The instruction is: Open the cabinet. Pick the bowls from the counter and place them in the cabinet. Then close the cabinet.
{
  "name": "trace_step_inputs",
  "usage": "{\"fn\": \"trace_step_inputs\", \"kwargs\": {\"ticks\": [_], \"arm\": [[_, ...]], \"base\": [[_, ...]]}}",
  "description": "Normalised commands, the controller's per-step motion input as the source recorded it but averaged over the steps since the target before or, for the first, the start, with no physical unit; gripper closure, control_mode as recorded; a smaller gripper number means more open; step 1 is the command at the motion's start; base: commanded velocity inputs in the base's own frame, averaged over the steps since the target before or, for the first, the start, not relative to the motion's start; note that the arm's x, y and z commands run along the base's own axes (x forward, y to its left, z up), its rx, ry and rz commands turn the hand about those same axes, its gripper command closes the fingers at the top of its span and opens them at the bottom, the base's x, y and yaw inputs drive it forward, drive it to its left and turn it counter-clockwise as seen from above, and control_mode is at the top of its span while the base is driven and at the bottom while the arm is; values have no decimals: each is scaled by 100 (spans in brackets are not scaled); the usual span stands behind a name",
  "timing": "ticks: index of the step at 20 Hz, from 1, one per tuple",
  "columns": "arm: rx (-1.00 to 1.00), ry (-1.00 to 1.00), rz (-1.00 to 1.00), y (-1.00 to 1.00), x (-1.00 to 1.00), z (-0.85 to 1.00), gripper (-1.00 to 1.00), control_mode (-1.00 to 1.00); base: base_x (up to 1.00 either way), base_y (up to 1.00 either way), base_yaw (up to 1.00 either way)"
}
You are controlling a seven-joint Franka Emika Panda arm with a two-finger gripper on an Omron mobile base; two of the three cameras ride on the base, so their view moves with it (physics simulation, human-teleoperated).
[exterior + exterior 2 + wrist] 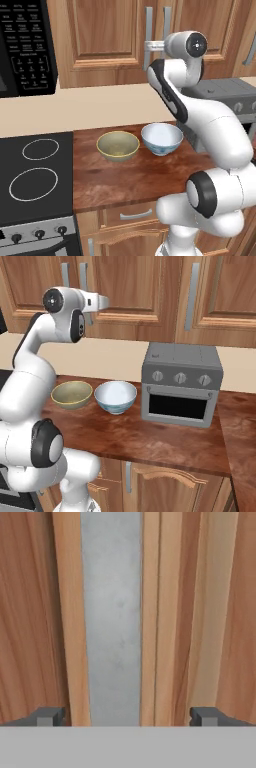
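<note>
While raised at cabinet (105, 35) handle (148, 30), arm over counter (135, 175); bowls (118, 145) side by side. Right base: bowls left of toaster oven (181, 384). Hand: gripper (128, 716) spread wide, handle between tips.

Cabinet (105, 35) top cut by frame edge. Microwave (25, 45) cut at left. Arm hides part of toaster oven (225, 95).

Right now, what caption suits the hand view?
Open gripper faces a grey cabinet handle, fingertips either side, not yet gripping.
</note>
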Motion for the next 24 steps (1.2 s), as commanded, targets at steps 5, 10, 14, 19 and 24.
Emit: {"fn": "trace_step_inputs", "kwargs": {"ticks": [5,10,14,19,24], "arm": [[0,-3,0,9,68,-40,100,-100],[12,-1,0,-70,15,-34,100,-100],[29,0,0,-100,-26,-28,100,-100],[33,0,-4,-100,-74,-19,100,-100],[34,0,-6,-100,-91,-5,100,-100]], "base": [[0,0,0],[0,0,0],[0,0,0],[0,0,0],[0,0,0]]}}
